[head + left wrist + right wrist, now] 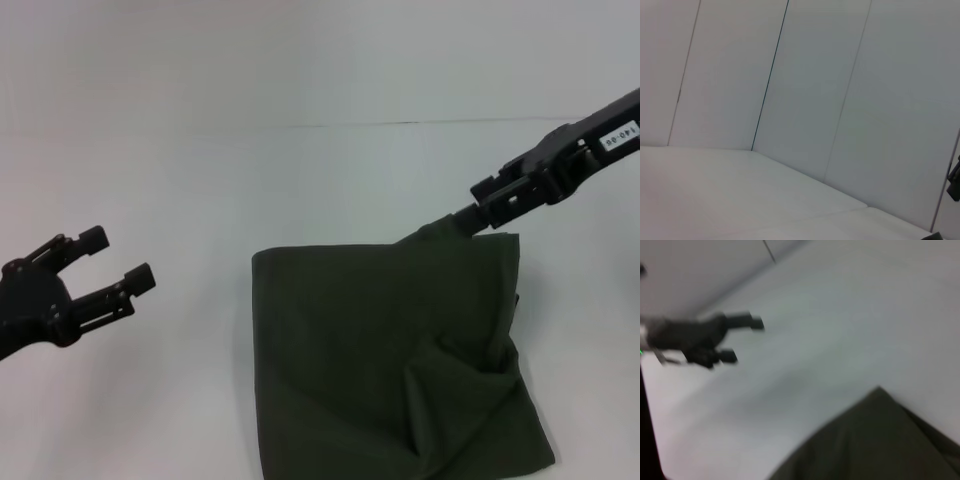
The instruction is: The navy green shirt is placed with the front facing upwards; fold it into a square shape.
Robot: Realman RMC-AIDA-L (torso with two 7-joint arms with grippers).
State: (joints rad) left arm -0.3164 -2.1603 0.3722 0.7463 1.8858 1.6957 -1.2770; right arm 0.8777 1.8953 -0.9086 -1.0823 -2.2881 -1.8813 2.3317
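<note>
A white table [150, 400] spreads under everything, backed by pale wall panels [805, 85]. The navy green shirt [390, 360] lies on it folded into a rough square, its near right part rumpled. The right gripper [455, 222] pinches the shirt's far edge near the right corner, lifting a small peak of cloth. The left gripper [112, 260] hovers well left of the shirt, fingers spread, holding nothing.

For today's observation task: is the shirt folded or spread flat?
Folded: the navy green shirt forms a rough square, one corner pinched by the right pincer.
</note>
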